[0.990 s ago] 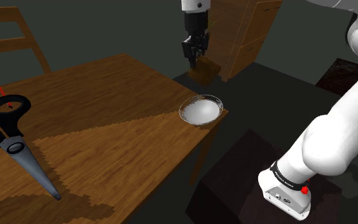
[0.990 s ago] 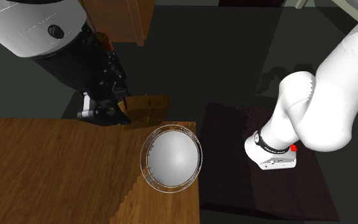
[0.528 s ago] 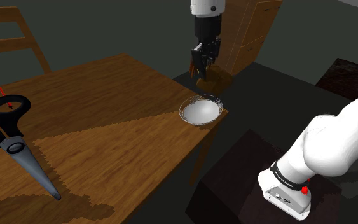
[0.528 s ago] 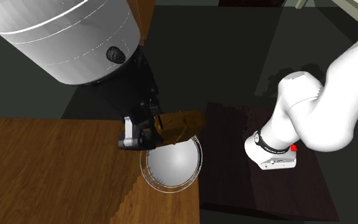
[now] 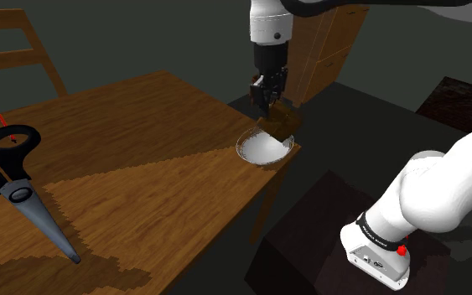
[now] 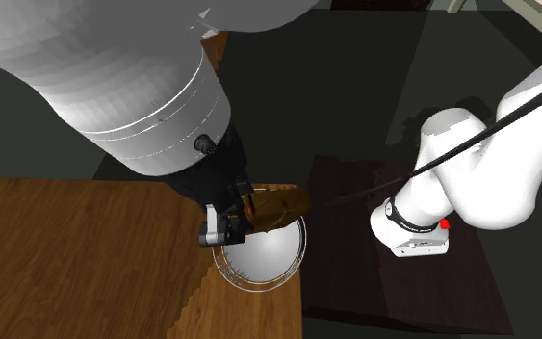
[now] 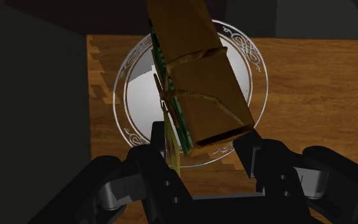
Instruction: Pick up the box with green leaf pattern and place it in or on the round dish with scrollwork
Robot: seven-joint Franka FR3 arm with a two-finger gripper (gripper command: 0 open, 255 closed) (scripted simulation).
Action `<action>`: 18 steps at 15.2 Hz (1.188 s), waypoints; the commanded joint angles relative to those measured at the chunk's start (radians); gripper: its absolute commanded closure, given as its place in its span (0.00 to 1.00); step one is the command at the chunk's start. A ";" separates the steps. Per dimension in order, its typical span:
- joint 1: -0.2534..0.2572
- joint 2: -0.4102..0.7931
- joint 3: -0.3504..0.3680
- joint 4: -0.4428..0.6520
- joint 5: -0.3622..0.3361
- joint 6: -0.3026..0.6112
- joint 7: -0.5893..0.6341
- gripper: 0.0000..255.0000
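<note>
Step in hand, as judged: the set-down over the round dish, which stands at the corner of the wooden table.

Box: brown and card-like, with a thin line of green along one edge. No leaf pattern can be made out. The box is carried above the dish and tilted, with its far end reaching past the dish's rim toward the table's edge.

How the step is best done:
- The box should be centred over the dish's middle before any release. The dish is close to the table's corner, so an overhanging end could tip the box off the rim and off the table.
- The tilt should be eased if the wrist allows, so that a flat face lands first.
- The descent should be kept slow, and the fingers parted only once the box is low.
- The hand is then best lifted straight up from the dish so that nothing is dragged sideways.

Gripper: the fingers are set partly apart and closed onto the box's near end, which is clasped between them. Nothing else is touched by them. Whether the box's lowest corner meets the dish cannot be settled from the shoulder view, though a gap seems likely.
</note>
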 commanded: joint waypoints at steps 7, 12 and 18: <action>0.002 -0.004 0.003 -0.111 0.002 0.108 -0.002 1.00; 0.002 -0.004 0.003 -0.111 0.002 0.108 -0.002 1.00; 0.002 -0.004 0.003 -0.111 0.002 0.108 -0.002 0.00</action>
